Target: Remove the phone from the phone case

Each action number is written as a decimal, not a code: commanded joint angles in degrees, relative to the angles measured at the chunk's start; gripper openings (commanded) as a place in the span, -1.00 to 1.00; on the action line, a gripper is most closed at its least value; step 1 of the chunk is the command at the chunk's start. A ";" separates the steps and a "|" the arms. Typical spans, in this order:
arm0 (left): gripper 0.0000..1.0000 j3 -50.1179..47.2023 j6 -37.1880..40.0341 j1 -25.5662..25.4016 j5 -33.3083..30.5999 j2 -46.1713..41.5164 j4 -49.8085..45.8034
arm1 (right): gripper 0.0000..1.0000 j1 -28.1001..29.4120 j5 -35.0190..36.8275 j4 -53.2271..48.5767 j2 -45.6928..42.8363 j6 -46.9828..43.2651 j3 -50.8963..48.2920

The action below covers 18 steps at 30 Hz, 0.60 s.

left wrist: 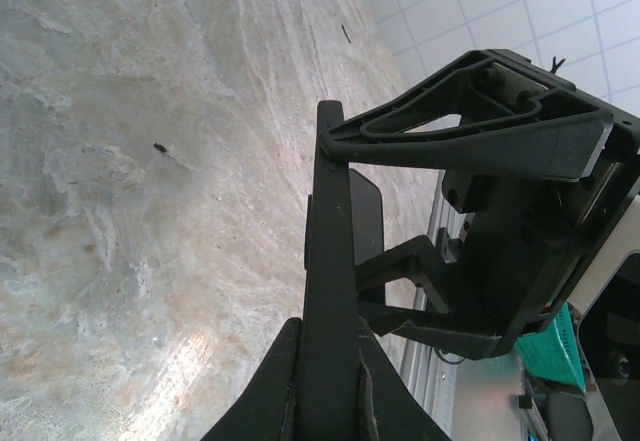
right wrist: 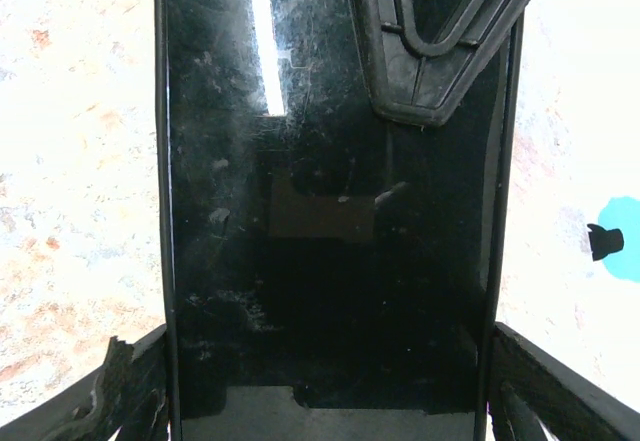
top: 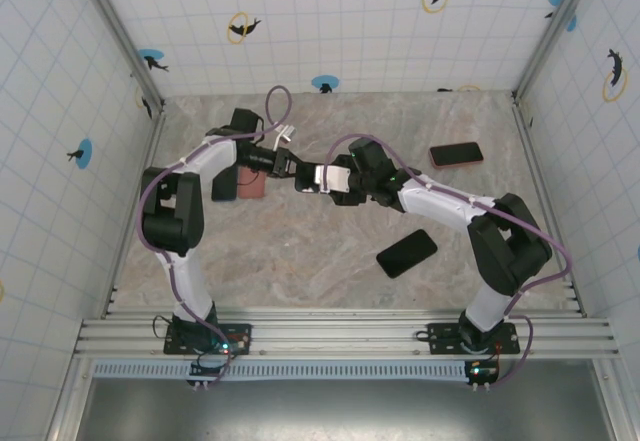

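The phone [right wrist: 330, 211] is held off the table [left wrist: 120, 211], between both grippers. The right gripper [right wrist: 330, 391] spans its width, one finger on each long edge. The left gripper [left wrist: 328, 361] is clenched across its thickness, farther out from the right gripper. Face is black, glossy and smudged, with a thin rim down both long edges. Long axis runs straight out from the right gripper, face toward that wrist.
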 commanded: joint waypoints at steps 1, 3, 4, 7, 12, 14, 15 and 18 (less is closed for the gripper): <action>-0.87 3.04 -3.62 0.11 0.66 1.07 -0.13 | 0.62 -0.29 -0.84 6.20 -2.33 2.05 -2.24; -0.87 2.36 -7.21 0.20 -0.06 0.20 3.99 | 0.67 -0.46 -0.29 9.53 -4.01 4.43 -4.54; -0.87 1.26 -10.09 0.28 -0.22 -0.77 7.46 | 0.69 -0.50 0.39 10.36 -4.95 5.82 -5.99; -0.89 -3.43 -19.90 0.23 -0.94 -3.97 21.30 | 0.72 -0.50 3.24 13.83 -8.17 10.84 -10.61; -0.89 -10.70 -37.80 0.37 -4.57 -8.32 43.57 | 0.71 -1.26 6.28 22.11 -14.54 28.57 -17.64; -0.87 -12.31 -42.96 0.31 -6.71 -9.01 49.74 | 0.67 -2.15 6.15 27.26 -16.68 40.49 -20.38; -0.87 -13.34 -46.23 0.27 -7.68 -9.37 53.53 | 0.65 -2.66 6.34 29.96 -17.60 47.45 -21.71; -0.87 -15.86 -54.04 0.02 -11.56 -10.59 63.04 | 0.58 -4.38 6.70 42.75 -19.20 70.98 -26.87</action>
